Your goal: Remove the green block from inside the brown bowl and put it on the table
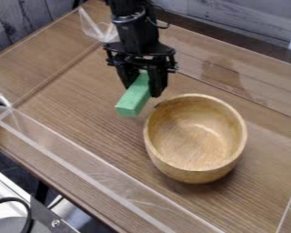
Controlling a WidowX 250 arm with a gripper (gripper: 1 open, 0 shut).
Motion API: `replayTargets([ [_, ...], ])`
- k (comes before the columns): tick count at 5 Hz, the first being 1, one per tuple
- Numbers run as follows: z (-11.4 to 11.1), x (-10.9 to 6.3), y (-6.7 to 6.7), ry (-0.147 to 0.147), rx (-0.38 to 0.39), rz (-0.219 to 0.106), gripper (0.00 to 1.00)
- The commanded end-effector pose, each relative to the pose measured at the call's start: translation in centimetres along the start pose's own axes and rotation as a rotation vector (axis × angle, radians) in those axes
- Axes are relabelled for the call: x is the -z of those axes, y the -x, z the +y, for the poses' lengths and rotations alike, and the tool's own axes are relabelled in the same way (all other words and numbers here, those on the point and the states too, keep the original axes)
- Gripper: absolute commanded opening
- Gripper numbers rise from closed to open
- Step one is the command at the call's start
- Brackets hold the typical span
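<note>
The green block (132, 100) hangs tilted between the black fingers of my gripper (141, 85), which is shut on its upper end. It sits just left of the brown bowl (196, 136), close to the bowl's rim and low over the table (63, 100). I cannot tell whether its lower end touches the wood. The bowl stands upright at centre right with nothing inside. My gripper points almost straight down from the black arm coming in at the top.
Low clear plastic walls edge the table: one runs along the front left (75, 155) and another along the right side (289, 205). Bare wood lies left of the gripper and behind the bowl.
</note>
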State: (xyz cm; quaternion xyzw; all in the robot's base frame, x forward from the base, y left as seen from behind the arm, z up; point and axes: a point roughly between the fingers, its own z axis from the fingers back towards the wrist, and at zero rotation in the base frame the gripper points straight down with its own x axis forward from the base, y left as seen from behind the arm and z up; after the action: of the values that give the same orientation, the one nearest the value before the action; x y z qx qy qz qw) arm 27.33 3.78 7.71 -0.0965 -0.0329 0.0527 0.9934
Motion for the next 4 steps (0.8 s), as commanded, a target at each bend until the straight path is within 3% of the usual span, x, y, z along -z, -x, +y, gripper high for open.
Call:
replayTargets([
  [1,1.3,-2.0,-1.9,0.011,0.012,-0.049,0.0],
  [2,2.8,-2.4,-2.5,0.029,0.017,-0.034,0.0],
  [3,1.7,-1.9,-1.4,0.041,0.039,-0.034,0.0],
  [4,3.9,-1.8,-0.7,0.009,0.04,-0.05,0.0],
])
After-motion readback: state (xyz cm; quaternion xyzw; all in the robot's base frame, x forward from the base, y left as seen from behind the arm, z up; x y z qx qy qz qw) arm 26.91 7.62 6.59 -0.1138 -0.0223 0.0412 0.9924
